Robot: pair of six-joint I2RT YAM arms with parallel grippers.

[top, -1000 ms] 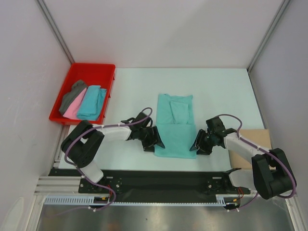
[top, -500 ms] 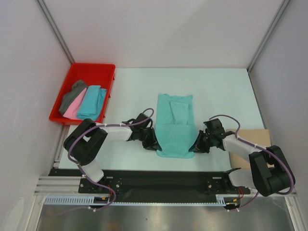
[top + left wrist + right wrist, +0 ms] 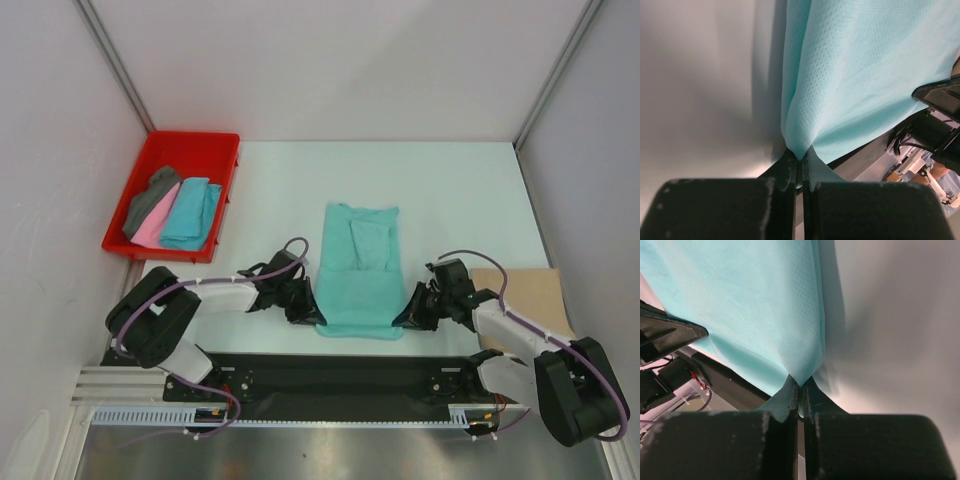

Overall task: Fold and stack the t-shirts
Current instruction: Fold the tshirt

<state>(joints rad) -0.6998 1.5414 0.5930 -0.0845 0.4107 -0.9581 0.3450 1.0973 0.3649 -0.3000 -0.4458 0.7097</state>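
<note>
Mint green t-shirt [image 3: 355, 280]: we see it lying flat in the middle of the table [image 3: 460, 190], hem toward the near edge, with a smaller folded panel resting on its far half.
Left gripper [image 3: 799, 165]: we find its jaws pressed together on the shirt's near left corner, the cloth drawn up into a peak between the fingers.
Right gripper [image 3: 799, 390]: we find it clamped tight in the same way on the near right corner, with a fold of the cloth pinched between the pads.
Red tray [image 3: 190, 140]: we see it at the table's left edge, toward the far corner.
Tray contents: we count a dark grey t-shirt [image 3: 150, 198], a pink t-shirt [image 3: 150, 230] and a turquoise t-shirt [image 3: 190, 212], folded and lying side by side.
Tan board [image 3: 520, 290]: we see it at the right edge, partly hidden by the right arm.
</note>
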